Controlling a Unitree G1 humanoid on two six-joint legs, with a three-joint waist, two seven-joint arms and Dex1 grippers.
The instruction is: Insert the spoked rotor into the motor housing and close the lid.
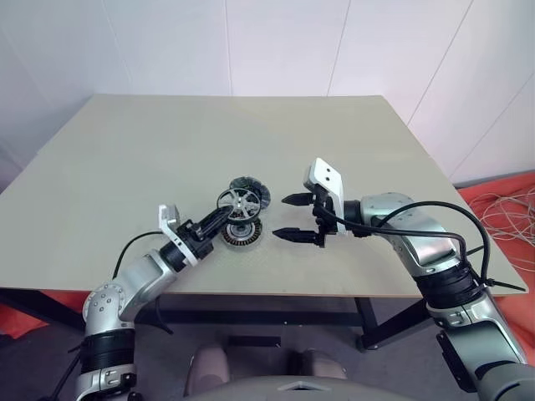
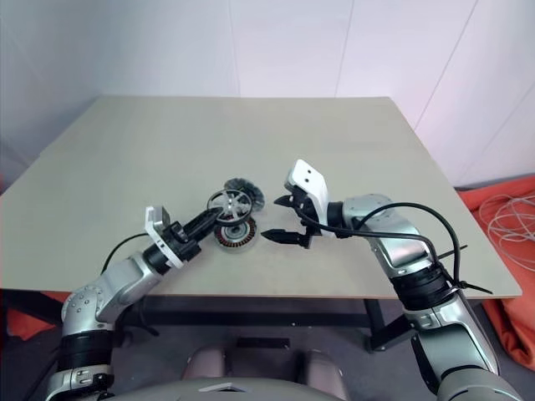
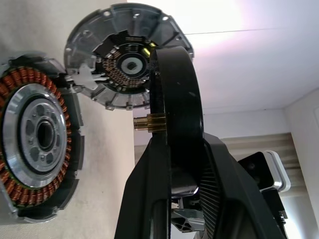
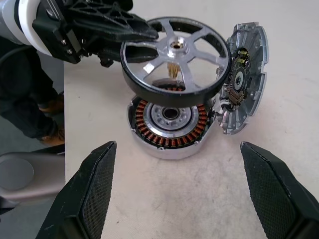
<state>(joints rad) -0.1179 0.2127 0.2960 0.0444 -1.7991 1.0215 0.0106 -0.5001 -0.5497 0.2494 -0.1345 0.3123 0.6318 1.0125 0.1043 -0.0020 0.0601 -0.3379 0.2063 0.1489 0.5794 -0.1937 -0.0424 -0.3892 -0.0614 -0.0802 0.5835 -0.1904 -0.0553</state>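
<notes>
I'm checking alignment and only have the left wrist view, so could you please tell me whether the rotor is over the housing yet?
Observer: Yes, the spoked rotor hangs just above the motor housing, not seated.
Operator: Is it level?
Observer: Slightly tilted, gripped at its rim by the left gripper.
Operator: And the other arm?
Observer: The right gripper is open, beside the housing, touching nothing. The lid leans beside the housing.

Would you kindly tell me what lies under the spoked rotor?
The motor housing sits on the table under the spoked rotor, copper windings showing. The rotor, held above it, covers its far edge.
</notes>
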